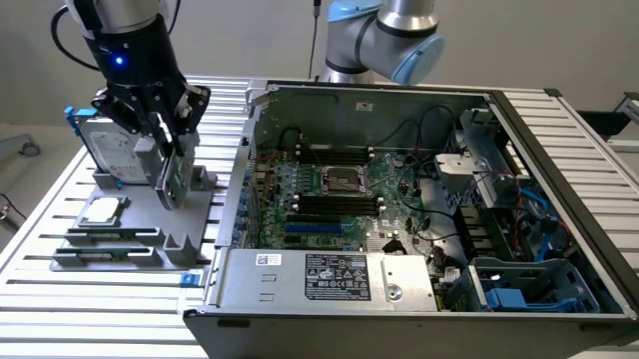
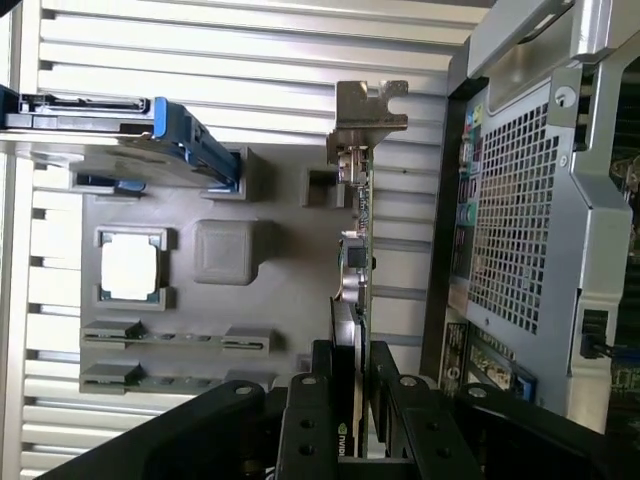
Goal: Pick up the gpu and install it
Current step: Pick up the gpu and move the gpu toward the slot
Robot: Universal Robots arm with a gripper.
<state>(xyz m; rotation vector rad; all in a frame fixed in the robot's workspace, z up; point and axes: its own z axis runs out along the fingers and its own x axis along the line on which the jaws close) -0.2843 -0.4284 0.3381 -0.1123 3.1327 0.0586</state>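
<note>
At the gripper (image 1: 164, 138): clamped on the gpu (image 1: 172, 179), jaws drawn part-way in and pressed against the card's two flat faces. From the wrist, both black fingers (image 2: 308, 400) seen flanking the card's thin edge, no gap on either side.

Of the gpu: hangs near upright below the gripper, slightly tilted, long axis running level, front to back. Points its silver end bracket (image 2: 368, 115) sideways, toward the back, away from the exterior camera. Sits over the tray's side nearest the open computer case (image 1: 399, 333), outside that case, on the exterior view's left of it. Appears edge-on from the wrist, green board side turned toward the case, black shroud side toward the tray's middle.

Nearby on the tray: hard drive (image 1: 105, 149) standing in its blue frame just beside the gripper; square processor chip (image 1: 103, 212) lying flat.

Hard to make out: front end of the card covered by the fingers. Arm cropped at the top of the exterior view.
</note>
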